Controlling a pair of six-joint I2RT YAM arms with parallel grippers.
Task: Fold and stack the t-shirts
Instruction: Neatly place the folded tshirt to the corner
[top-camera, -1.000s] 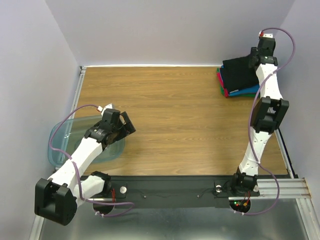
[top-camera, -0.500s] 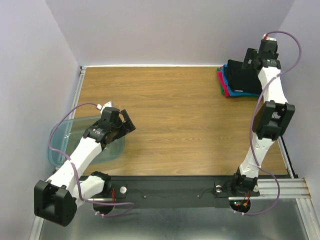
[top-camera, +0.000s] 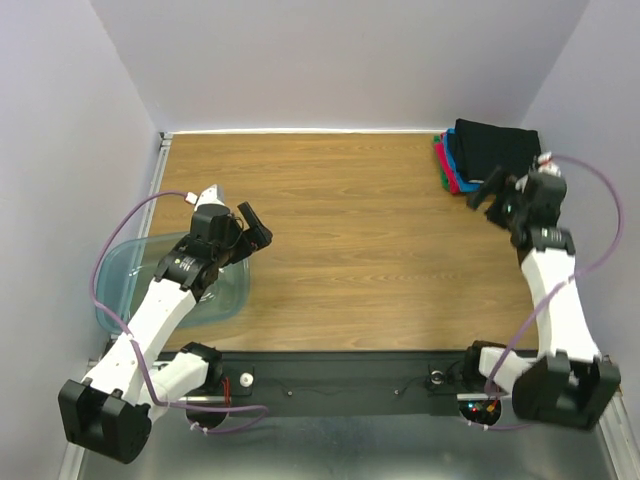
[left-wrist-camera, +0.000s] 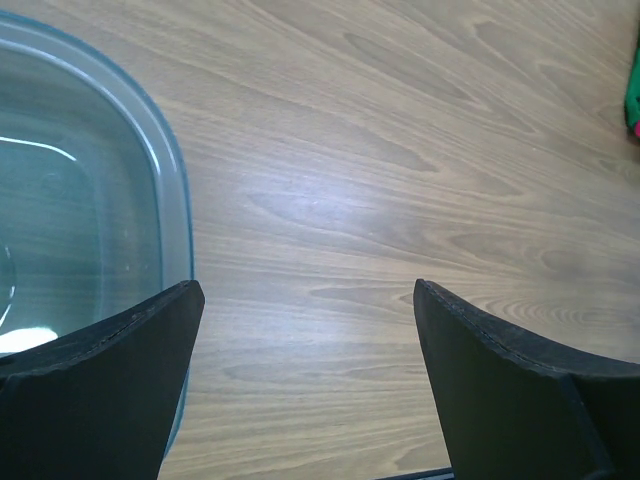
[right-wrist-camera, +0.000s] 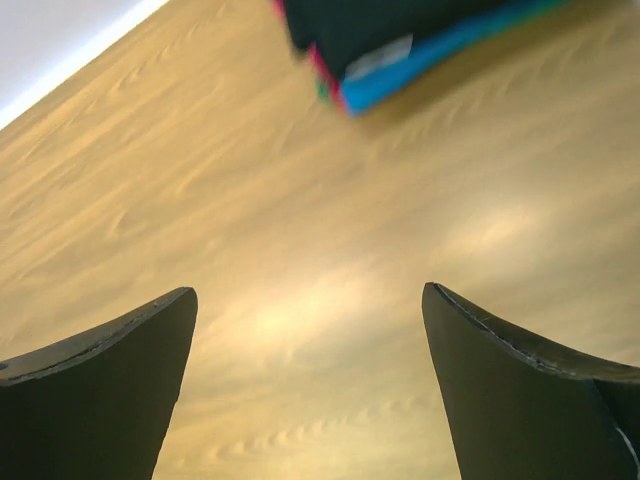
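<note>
The t-shirts lie folded in one stack at the table's back right corner. The black t-shirt (top-camera: 497, 148) is on top, with blue (top-camera: 456, 166), red-pink (top-camera: 441, 158) and green (top-camera: 446, 183) edges showing beneath it. My right gripper (top-camera: 489, 190) hovers just in front of the stack, open and holding nothing. In the right wrist view the stack (right-wrist-camera: 385, 30) sits at the top edge, beyond the open right gripper (right-wrist-camera: 308, 292). My left gripper (top-camera: 256, 230) is open over bare wood at the left. The left wrist view shows the left gripper (left-wrist-camera: 308, 290) with nothing in it.
A translucent blue-green plastic tub (top-camera: 125, 285) stands at the near left under the left arm; its rim (left-wrist-camera: 178, 210) runs beside the left finger. Grey walls close in the back and sides. A black rail (top-camera: 350, 375) holding the arm bases lines the near edge.
My right arm has drawn back from over the stack toward the near side and its gripper has opened, leaving the black t-shirt on top. The left arm has shifted slightly forward.
</note>
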